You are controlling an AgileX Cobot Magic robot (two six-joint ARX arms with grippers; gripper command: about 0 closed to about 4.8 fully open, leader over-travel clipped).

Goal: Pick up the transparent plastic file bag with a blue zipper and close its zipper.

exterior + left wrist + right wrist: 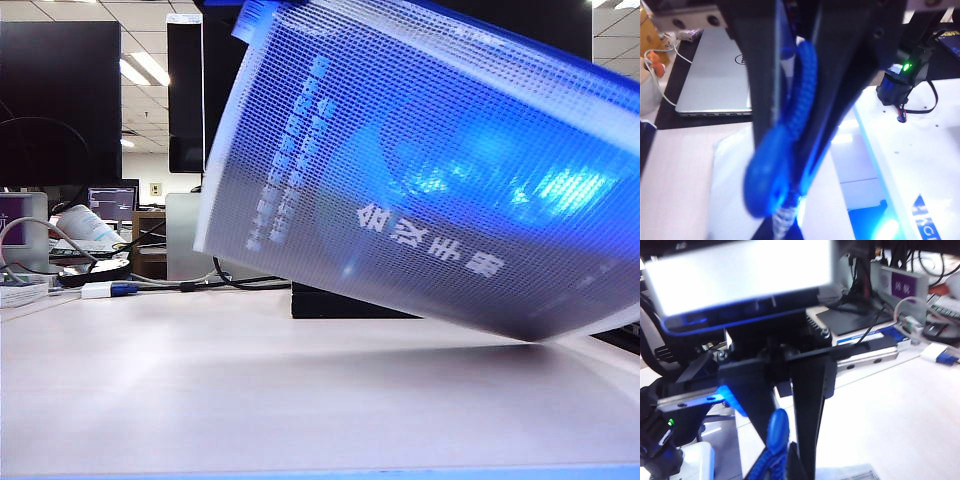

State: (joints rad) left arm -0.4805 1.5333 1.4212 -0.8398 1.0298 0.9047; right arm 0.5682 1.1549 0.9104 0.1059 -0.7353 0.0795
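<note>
While the bag (420, 170) hangs tilted above the tabletop (250, 380), my left gripper (790, 150) pinches the zipper (802, 95) pull; my right gripper (782, 450) clamps a blue cord pull.

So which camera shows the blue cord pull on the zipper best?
The left wrist view: the cord pull fills it, clamped between the left gripper fingers. The right wrist view shows only blurred blue cord; the exterior view hides it.

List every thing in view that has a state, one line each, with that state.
file bag: lifted off the table, tilted, close to the exterior camera.
zipper: blue strip along the bag's upper edge; open or closed cannot be told.
cord-loop pull: pinched between the left gripper's fingers.
left gripper: shut on the cord-loop pull.
right gripper: shut on a blue cord pull.
laptop: lid closed, lying flat.
</note>
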